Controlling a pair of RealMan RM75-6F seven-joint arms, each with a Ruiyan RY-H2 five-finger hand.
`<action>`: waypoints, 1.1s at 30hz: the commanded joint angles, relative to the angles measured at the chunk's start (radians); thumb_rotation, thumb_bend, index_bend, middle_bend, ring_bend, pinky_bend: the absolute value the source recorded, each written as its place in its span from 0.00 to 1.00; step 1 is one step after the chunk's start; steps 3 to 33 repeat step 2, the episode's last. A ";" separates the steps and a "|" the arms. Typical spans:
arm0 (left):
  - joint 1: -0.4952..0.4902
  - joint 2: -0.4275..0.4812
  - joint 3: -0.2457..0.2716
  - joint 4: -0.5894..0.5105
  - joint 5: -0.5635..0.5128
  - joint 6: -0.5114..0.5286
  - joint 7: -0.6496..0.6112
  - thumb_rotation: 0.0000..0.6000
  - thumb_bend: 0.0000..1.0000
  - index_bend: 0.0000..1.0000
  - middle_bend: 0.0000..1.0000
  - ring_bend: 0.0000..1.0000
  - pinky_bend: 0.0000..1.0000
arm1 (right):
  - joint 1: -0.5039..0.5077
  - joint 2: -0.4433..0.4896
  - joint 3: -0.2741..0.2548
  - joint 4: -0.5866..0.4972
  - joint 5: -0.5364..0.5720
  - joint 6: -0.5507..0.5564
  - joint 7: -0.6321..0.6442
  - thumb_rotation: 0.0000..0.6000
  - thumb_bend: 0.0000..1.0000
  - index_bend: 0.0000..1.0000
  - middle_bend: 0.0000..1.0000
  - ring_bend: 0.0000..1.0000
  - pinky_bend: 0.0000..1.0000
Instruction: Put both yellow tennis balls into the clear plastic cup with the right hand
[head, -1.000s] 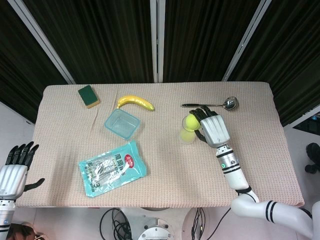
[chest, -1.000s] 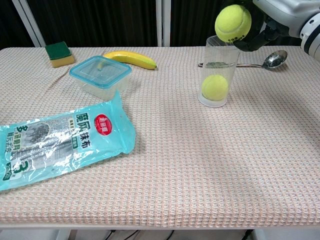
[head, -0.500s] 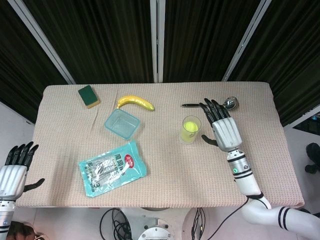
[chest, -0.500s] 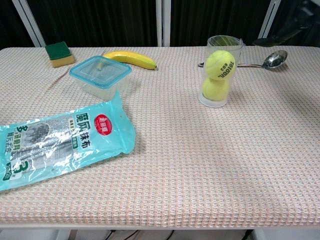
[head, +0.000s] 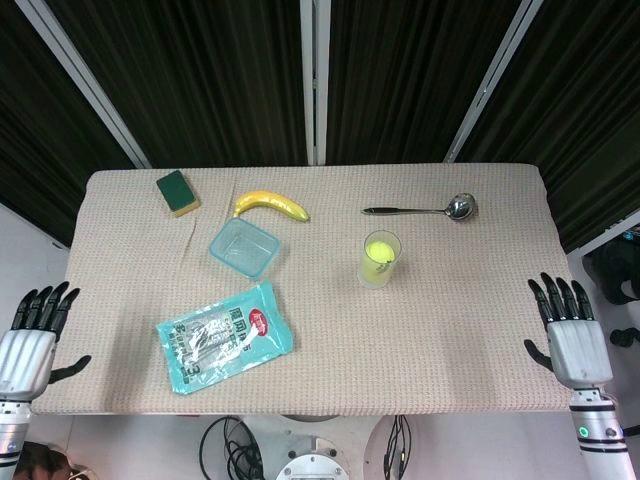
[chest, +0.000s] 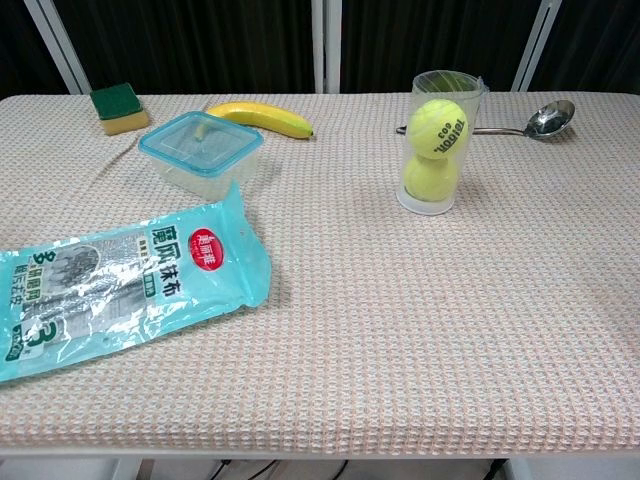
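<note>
Left hand (head: 27, 345): off the near-left corner of the table (head: 500, 330), fingers apart and pointing level, holding nothing; seen in the head view only.
Sponge (chest: 119, 106): far left, green with a yellow base.
Wipes packet (chest: 115, 285): flat at near left, teal and clear.
Blue-rimmed container (chest: 198, 152): just beyond the packet, lid on.
Banana (chest: 260, 117): far side, right of the sponge.
Clear plastic cup (chest: 441, 143): upright, right of centre, standing free of every other object.
Tennis balls: lower ball (chest: 430, 180) on the cup floor, upper ball (chest: 438, 127) stacked on it, its top below the rim. Both inside.
Ladle (head: 425, 209): beyond the cup on the far side, bowl to the right, close to the cup but apart.
Right hand (head: 577, 345): off the near-right edge of the table, well apart from the cup, fingers spread and level, holding nothing.
Task state (judgement): both balls are in the cup, so placement looks complete.
Step in hand (judgement): parking the right arm clear. To do it well, keep hand and forearm away from the tall, top-heavy cup and the ladle handle; a sideways nudge could tip the cup and spill the balls.
</note>
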 joint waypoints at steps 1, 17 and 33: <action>-0.003 -0.006 -0.001 0.010 -0.002 -0.004 0.006 1.00 0.00 0.00 0.00 0.00 0.00 | -0.061 -0.001 -0.009 0.041 0.018 0.049 0.062 1.00 0.09 0.00 0.00 0.00 0.00; -0.003 -0.008 -0.001 0.012 -0.002 -0.005 0.005 1.00 0.00 0.00 0.00 0.00 0.00 | -0.070 -0.005 -0.004 0.046 0.019 0.059 0.065 1.00 0.09 0.00 0.00 0.00 0.00; -0.003 -0.008 -0.001 0.012 -0.002 -0.005 0.005 1.00 0.00 0.00 0.00 0.00 0.00 | -0.070 -0.005 -0.004 0.046 0.019 0.059 0.065 1.00 0.09 0.00 0.00 0.00 0.00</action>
